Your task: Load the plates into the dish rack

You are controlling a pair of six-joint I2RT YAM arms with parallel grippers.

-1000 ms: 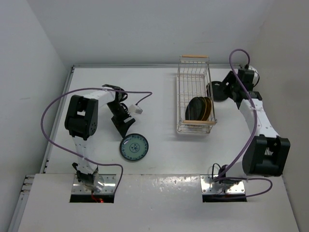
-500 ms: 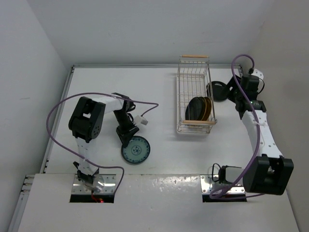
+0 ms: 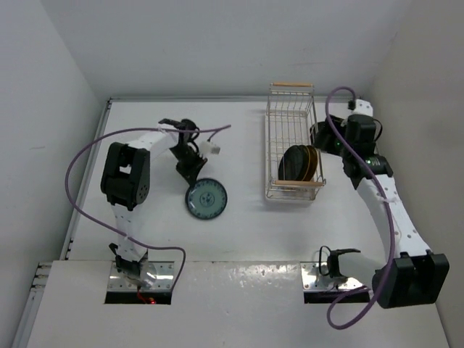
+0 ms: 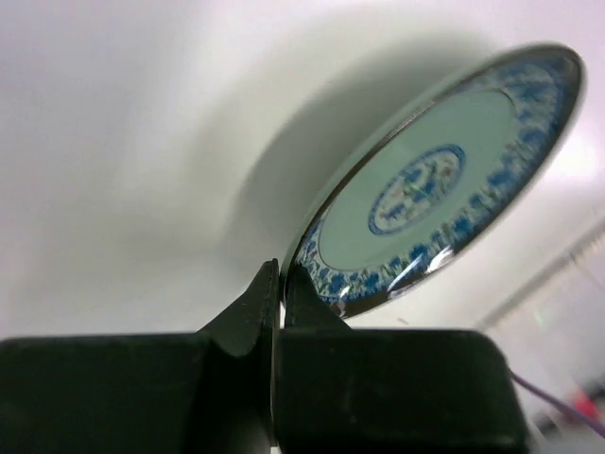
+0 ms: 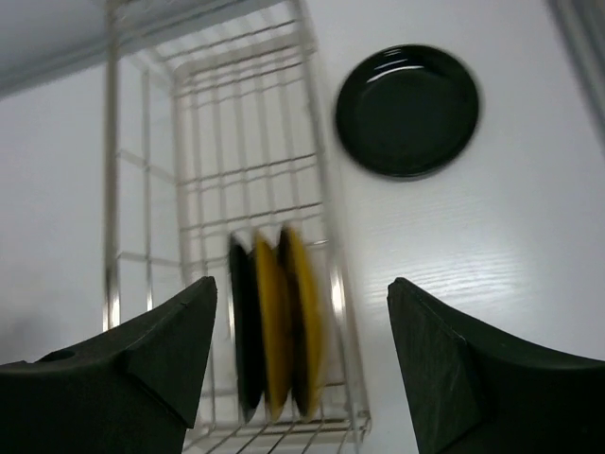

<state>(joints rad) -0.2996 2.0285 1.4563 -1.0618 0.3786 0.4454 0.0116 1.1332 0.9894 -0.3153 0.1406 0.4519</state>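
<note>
Pinching stiff, glossy, probably slippery and chippable teal plate (image 4: 425,189) at its rim with closed left gripper (image 4: 282,279), right gripper (image 5: 301,307) wide, empty.

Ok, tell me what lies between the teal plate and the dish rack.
Nothing lies there. In the top external view, only bare white table runs from the teal plate across to the dish rack.

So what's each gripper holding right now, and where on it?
Left gripper pinches the teal plate by its rim; right gripper is open, holding nothing.
</note>
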